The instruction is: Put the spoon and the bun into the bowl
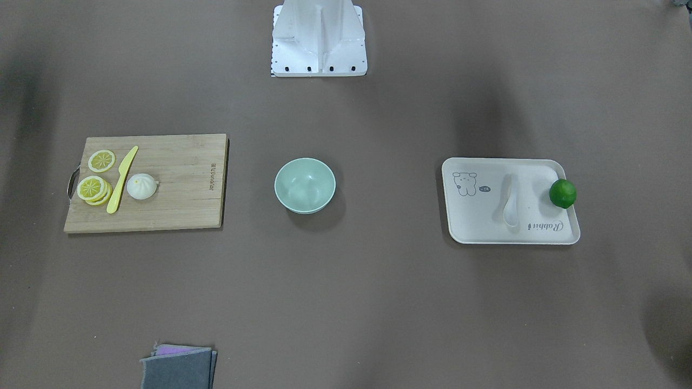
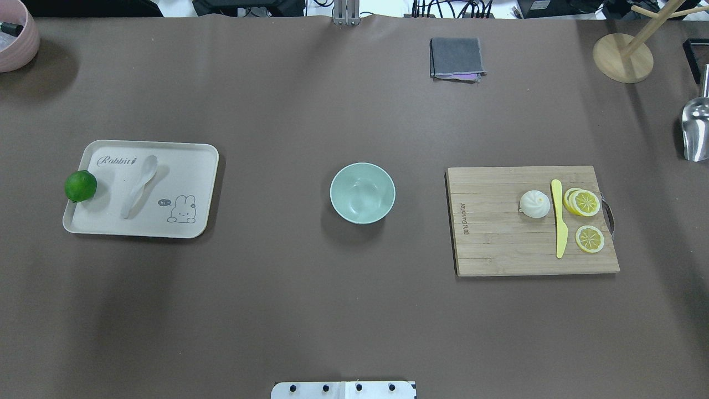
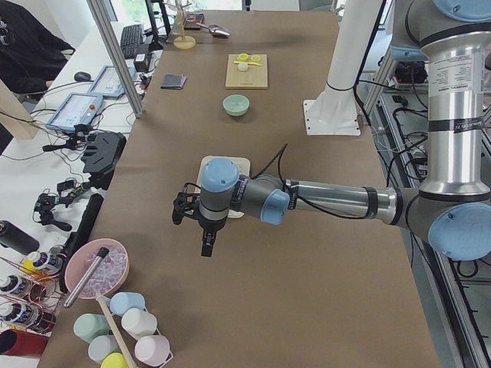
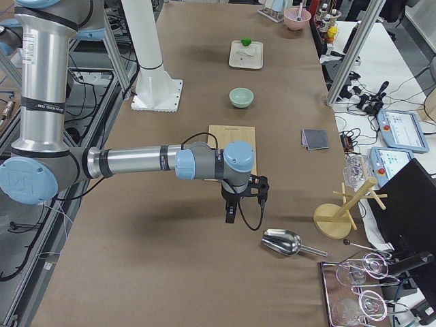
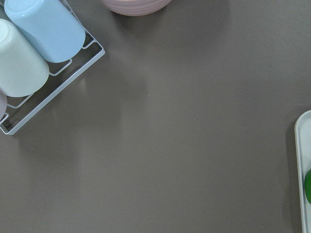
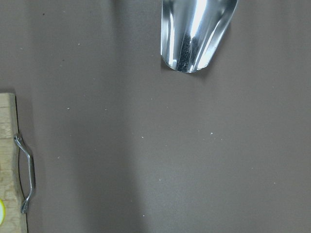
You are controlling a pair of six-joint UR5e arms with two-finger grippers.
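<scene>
The white spoon lies on a cream tray on the robot's left side; it also shows in the front view. The white bun sits on a wooden cutting board on the robot's right side. The empty mint-green bowl stands between them at the table's middle. The left gripper hangs over bare table past the tray, near the table's left end. The right gripper hangs past the board, near a metal scoop. Both show only in side views, so I cannot tell whether they are open or shut.
A green lime sits on the tray's edge. A yellow knife and lemon slices lie beside the bun. A folded grey cloth, a metal scoop, a wooden stand and a pink bowl sit along the far edge and ends.
</scene>
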